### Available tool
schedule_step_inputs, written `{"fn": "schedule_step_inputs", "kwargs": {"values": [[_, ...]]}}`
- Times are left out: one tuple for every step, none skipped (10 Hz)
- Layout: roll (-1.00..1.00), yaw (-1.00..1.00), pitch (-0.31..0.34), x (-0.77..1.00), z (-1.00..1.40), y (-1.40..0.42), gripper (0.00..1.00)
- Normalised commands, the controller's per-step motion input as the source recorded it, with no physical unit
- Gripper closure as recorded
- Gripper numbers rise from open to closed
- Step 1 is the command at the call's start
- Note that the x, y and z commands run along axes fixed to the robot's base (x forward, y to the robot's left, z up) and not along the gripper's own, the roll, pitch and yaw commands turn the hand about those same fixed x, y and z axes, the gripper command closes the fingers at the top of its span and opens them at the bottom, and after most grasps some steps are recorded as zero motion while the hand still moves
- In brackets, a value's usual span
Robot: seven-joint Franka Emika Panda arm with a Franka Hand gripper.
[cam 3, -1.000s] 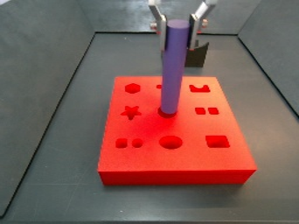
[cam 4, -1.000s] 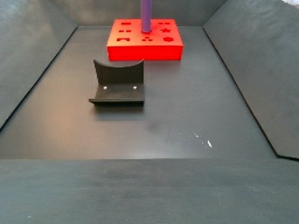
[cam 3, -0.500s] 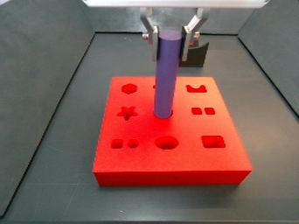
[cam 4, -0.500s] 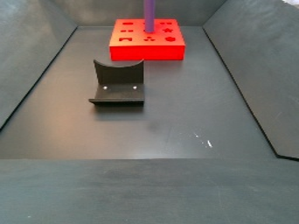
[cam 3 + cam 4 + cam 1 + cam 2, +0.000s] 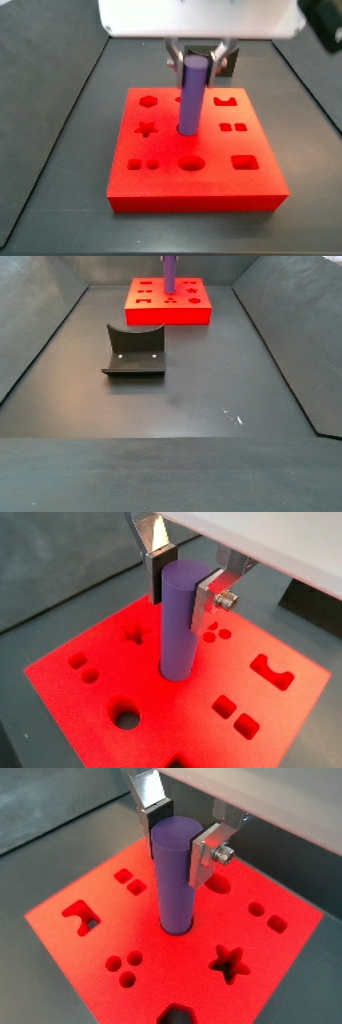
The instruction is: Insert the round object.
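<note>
The round object, a long purple peg [image 5: 191,95], stands upright with its lower end in a hole at the middle of the red block [image 5: 201,188]. It shows in both wrist views [image 5: 178,622] [image 5: 174,873], and its lower part shows in a side view [image 5: 170,271]. My gripper [image 5: 197,62] is above the block, shut on the peg's top end. A silver finger presses on each side of the peg in both wrist views [image 5: 181,600] [image 5: 183,848]. The peg's bottom tip is hidden in the hole.
The red block [image 5: 167,314] has several shaped holes, among them an open round one [image 5: 193,162] [image 5: 124,717], a star [image 5: 227,963] and a square [image 5: 247,161]. The dark fixture [image 5: 134,351] stands on the dark floor well away from the block. Grey walls enclose the floor.
My gripper has moved straight down with the peg. The peg's top sits lower and less of its length shows above the block.
</note>
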Motion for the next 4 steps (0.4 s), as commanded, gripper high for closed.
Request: {"fn": "schedule_step_inputs", "kwargs": {"values": [[0.05, 0.00, 0.000, 0.24, -0.70, 0.00, 1.00], [0.04, 0.00, 0.000, 0.08, -0.57, 0.00, 1.00], [0.06, 0.00, 0.000, -0.01, -0.20, 0.00, 1.00], [0.00, 0.00, 0.000, 0.00, 0.00, 0.00, 1.00]]}}
